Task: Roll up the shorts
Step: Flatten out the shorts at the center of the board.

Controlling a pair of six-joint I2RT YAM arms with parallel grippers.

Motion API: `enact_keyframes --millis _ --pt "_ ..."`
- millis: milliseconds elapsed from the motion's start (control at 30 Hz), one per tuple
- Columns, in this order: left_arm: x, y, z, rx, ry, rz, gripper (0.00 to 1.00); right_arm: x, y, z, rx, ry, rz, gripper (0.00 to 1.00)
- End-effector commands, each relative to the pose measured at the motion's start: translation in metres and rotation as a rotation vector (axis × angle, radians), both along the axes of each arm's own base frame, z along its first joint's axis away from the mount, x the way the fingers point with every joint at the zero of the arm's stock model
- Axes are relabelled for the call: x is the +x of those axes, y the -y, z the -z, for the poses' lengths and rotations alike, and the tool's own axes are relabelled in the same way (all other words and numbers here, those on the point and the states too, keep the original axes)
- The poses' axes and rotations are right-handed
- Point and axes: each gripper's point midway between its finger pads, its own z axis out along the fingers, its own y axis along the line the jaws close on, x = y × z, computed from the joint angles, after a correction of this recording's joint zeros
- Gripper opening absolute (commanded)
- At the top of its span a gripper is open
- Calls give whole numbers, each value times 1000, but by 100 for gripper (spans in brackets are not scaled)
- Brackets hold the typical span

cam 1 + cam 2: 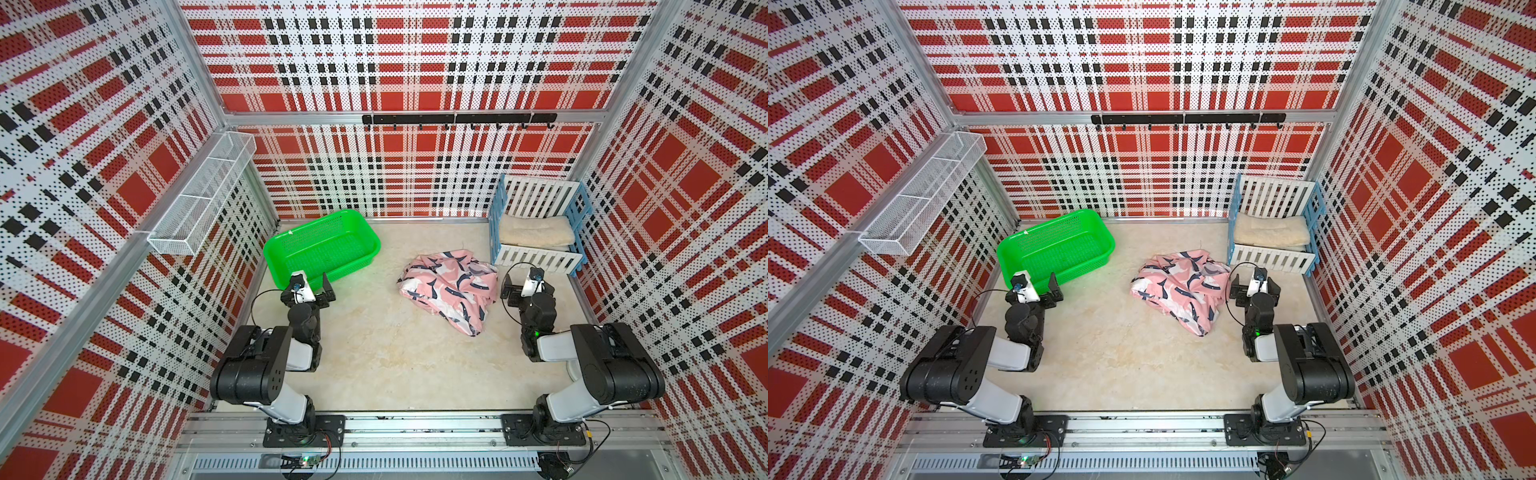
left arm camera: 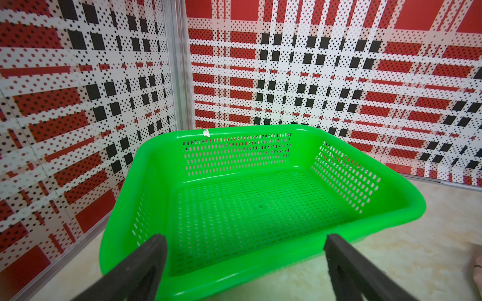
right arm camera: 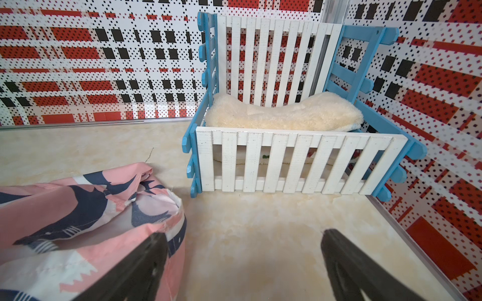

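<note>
Shorts (image 1: 451,286) in both top views: crumpled heap on table (image 1: 395,365), unrolled, between basket (image 1: 320,216) and crate (image 1: 540,259), nearer the crate. Towel (image 1: 534,232) folded inside the crate. Left gripper (image 1: 309,287) sits at the basket's near rim, well apart from the shorts. Right gripper (image 1: 527,284) is just beside the shorts' edge, in front of the crate. Same layout in a top view: shorts (image 1: 1181,286), left gripper (image 1: 1036,286), right gripper (image 1: 1254,284).

Left wrist: left gripper (image 2: 243,237) jaws spread wide, nothing between them. It points into the basket (image 2: 260,127), and I can't tell if it touches the rim.

Right wrist: right gripper (image 3: 242,234) jaws spread wide, only bare table between them. One finger overlaps the shorts (image 3: 78,216) edge; contact unclear. Crate (image 3: 287,161) with towel (image 3: 281,114) straight ahead.
</note>
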Motion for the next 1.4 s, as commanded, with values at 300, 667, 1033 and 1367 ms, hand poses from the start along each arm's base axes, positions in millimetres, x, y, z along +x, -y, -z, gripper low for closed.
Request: enact_keyframes --millis 300,667,1033,1367 --pt "2 -1 -1 -14 5 23 99 -2 -1 4 7 -4 2 99" --pt "-22 -15 -46 -9 67 -205 99 8 4 -37 20 -66 60 98" --pt "7 35 -99 -335 41 -76 94 25 -96 -73 105 -335 -240 88" --pt "35 163 -85 -397 -176 319 94 15 -171 -37 156 -567 -405 78"
